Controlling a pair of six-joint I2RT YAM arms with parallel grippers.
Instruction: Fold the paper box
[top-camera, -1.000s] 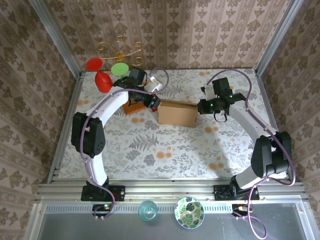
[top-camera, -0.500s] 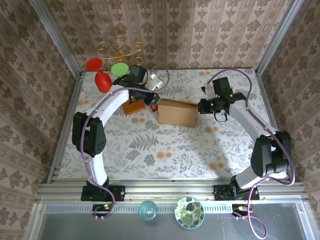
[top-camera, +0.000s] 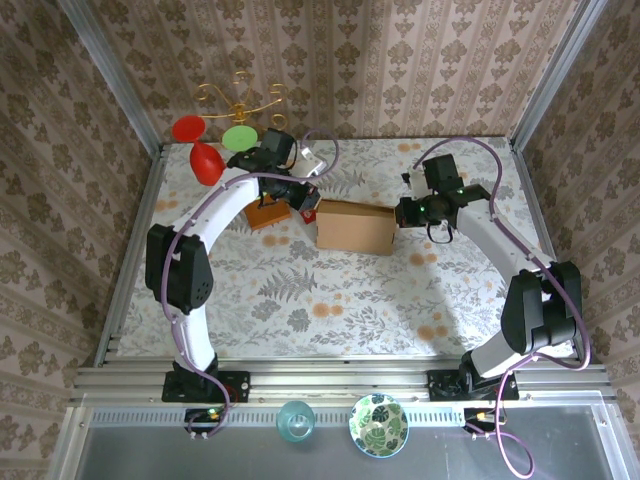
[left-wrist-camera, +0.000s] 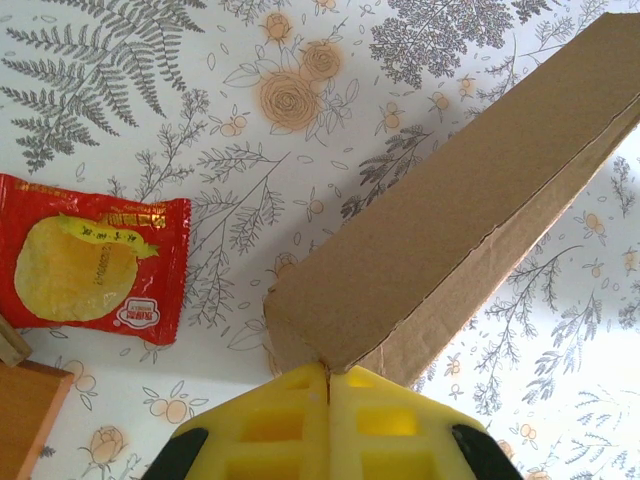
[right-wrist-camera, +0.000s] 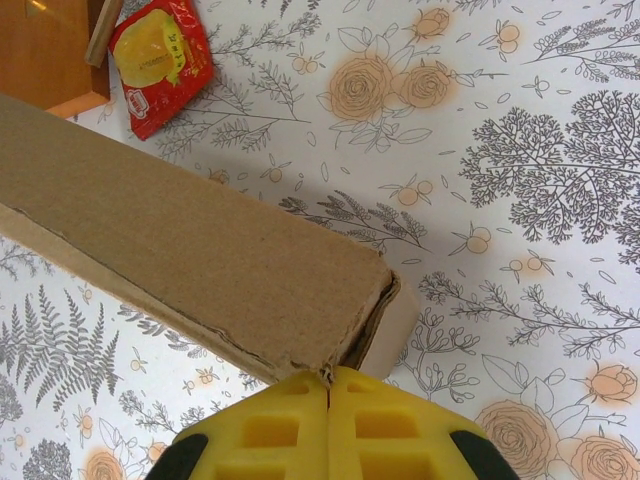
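Observation:
The paper box (top-camera: 355, 228) lies in the middle of the table as a closed brown cardboard block. My left gripper (top-camera: 308, 207) is at its left end. In the left wrist view its yellow fingers (left-wrist-camera: 270, 425) are pressed together, with the lower corner of the box (left-wrist-camera: 450, 230) pinched at their tips (left-wrist-camera: 328, 372). My right gripper (top-camera: 402, 213) is at the right end. There its jaws (right-wrist-camera: 327, 375) are shut on a frayed lower corner of the box (right-wrist-camera: 180, 230), beside a side flap that gapes slightly.
A red-yellow packet (left-wrist-camera: 90, 255) lies just left of the box, with an orange-brown wooden board (top-camera: 265, 213) beyond it. A gold stand with red and green discs (top-camera: 222, 140) is at the back left. A glass (top-camera: 296, 420) and a patterned bowl (top-camera: 378, 425) sit below the near rail.
My left gripper has closed its jaws on the box's left corner. The right arm and the box have stayed put.

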